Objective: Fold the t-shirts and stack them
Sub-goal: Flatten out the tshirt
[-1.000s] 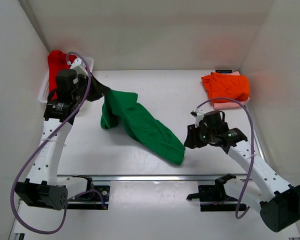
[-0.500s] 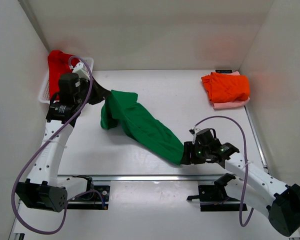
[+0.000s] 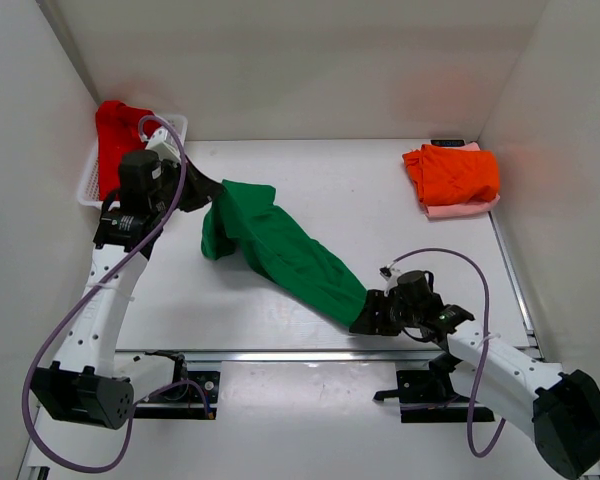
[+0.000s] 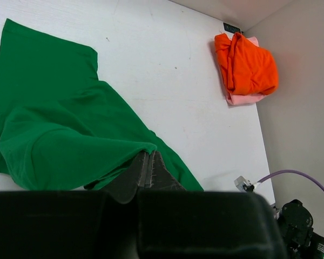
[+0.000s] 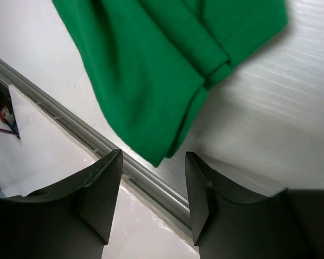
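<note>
One green t-shirt (image 3: 280, 250) lies bunched in a long diagonal band across the table (image 3: 370, 200). It runs from the left gripper (image 3: 212, 192) down to the right gripper (image 3: 362, 322).

1. Left gripper: we see it clamped on the upper end of the green t-shirt. In the left wrist view its fingers (image 4: 142, 171) are pressed together. Green cloth spreads away from their tips, and one sleeve lies flat beyond them.
2. Right gripper: its fingers (image 5: 105, 186) stand apart and hold nothing. The lower corner of the green t-shirt hangs in folds just ahead of the gap between them. We cannot tell whether the tips touch the cloth. A metal rail (image 5: 92, 141) runs directly below that corner.

Two folded t-shirts sit well apart from both grippers, far ahead of the right one. An orange t-shirt (image 3: 452, 172) rests on a pink t-shirt (image 3: 462, 209).

One red t-shirt (image 3: 113, 130) lies in the white basket (image 3: 88, 188), just behind and outside the left gripper.
</note>
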